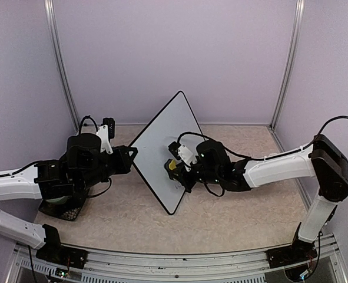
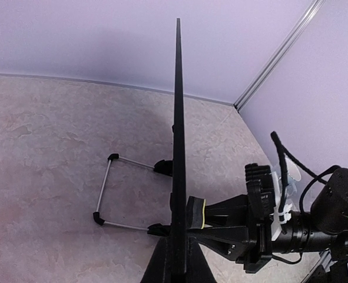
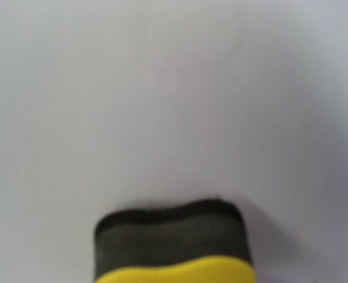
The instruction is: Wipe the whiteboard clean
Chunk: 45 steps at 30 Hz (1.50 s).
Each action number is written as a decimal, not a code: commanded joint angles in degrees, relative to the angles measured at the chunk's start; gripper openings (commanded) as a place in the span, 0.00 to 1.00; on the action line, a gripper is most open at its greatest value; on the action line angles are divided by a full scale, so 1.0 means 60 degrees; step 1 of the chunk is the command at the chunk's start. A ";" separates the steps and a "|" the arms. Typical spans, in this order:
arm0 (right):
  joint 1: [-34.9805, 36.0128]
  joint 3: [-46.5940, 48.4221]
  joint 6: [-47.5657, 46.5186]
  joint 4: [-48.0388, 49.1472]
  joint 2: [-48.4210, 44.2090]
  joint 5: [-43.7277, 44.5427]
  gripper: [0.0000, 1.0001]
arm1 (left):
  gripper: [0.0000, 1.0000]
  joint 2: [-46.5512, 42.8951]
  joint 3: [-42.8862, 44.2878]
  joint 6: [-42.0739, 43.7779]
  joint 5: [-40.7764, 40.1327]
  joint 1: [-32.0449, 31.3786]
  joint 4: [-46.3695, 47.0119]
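Note:
The whiteboard (image 1: 168, 147) stands on one corner, tilted like a diamond, a white face with a thin black frame. My left gripper (image 1: 131, 153) is shut on its left corner. In the left wrist view the whiteboard (image 2: 178, 118) appears edge-on, with the left gripper (image 2: 178, 268) clamped on its frame at the bottom. My right gripper (image 1: 176, 168) is shut on a yellow and black sponge eraser (image 1: 172, 165), its dark pad against the board's face. In the right wrist view the eraser (image 3: 174, 253) touches the plain whiteboard (image 3: 174, 88); the fingers are hidden.
A wire stand with black feet (image 2: 103, 191) sticks out from the back of the board. A black mesh holder (image 1: 62, 207) sits under my left arm. Purple walls and metal posts (image 1: 62, 71) close in the back and sides.

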 commanded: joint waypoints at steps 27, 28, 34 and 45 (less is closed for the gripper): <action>-0.0063 -0.0469 0.0503 0.1208 -0.0011 0.0068 0.00 | 0.00 -0.0201 0.0019 -0.0328 0.0384 -0.0099 0.0195; -0.0070 -0.0667 0.0649 0.1292 0.0126 0.0065 0.00 | 0.00 -0.0171 0.0017 -0.0328 0.0395 -0.0105 0.0210; -0.0062 -0.2132 0.1662 0.2264 0.0641 -0.0182 0.00 | 0.00 -0.0152 0.0018 -0.0300 0.0429 -0.0096 0.0241; -0.0019 -0.1277 0.1072 0.1503 0.0431 0.0327 0.00 | 0.00 -0.0120 -0.0047 -0.0365 0.0555 -0.0105 0.0388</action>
